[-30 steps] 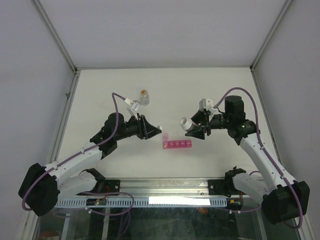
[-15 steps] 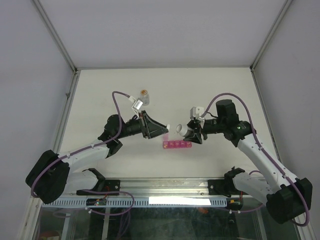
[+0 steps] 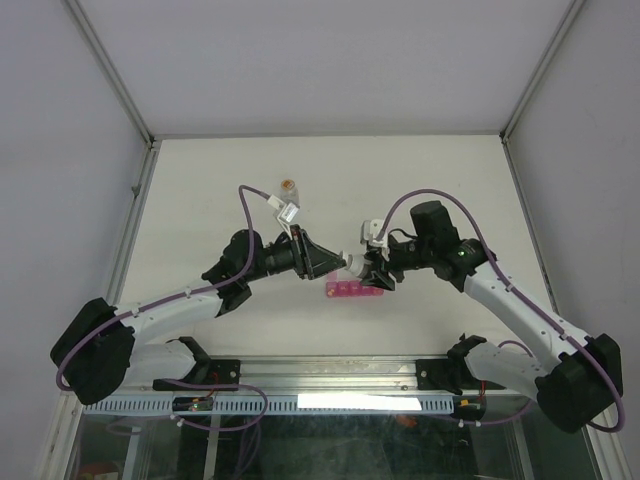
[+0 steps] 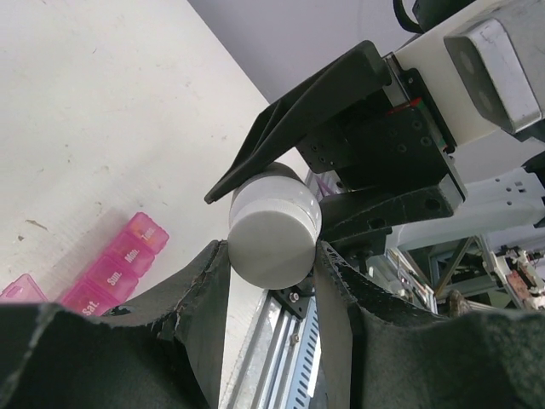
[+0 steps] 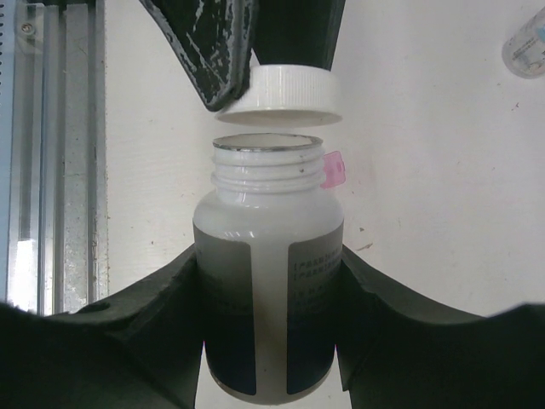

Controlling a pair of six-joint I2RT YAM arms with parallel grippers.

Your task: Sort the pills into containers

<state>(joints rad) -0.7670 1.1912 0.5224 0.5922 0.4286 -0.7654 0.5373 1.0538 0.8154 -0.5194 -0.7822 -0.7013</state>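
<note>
At the near edge of the tabletop (image 3: 200,180) the two arm bases sit on a metal rail (image 3: 330,375), and both arms reach in toward the middle.

Just past them, the pink pill organiser (image 3: 354,290) lies flat on the tabletop as a short row of square compartments. It sits slightly nearer than the two claws and almost beneath them. The left wrist view shows the strip (image 4: 111,268) at lower left, with short day labels printed on its lids.

Above the strip the claws meet tip to tip. The right claw (image 3: 368,268) is clamped on a white bottle (image 3: 355,265). In its own wrist view the two dark fingers (image 5: 162,315) press on opposite sides of the bottle's body (image 5: 268,281), which carries a dark label. The bottle's threaded mouth is open.

The left claw (image 3: 335,262) pinches the white cap (image 5: 285,94), which sits just clear of the bottle's neck with a thin gap between them. In the left wrist view the cap (image 4: 272,234) is wedged between that claw's two fingers (image 4: 204,290).

A bit of pink shows behind the bottle's neck in the right wrist view.

Farther back, well apart from the claws, a small clear bottle (image 3: 288,192) with an orange-brown cap stands on the tabletop.
</note>
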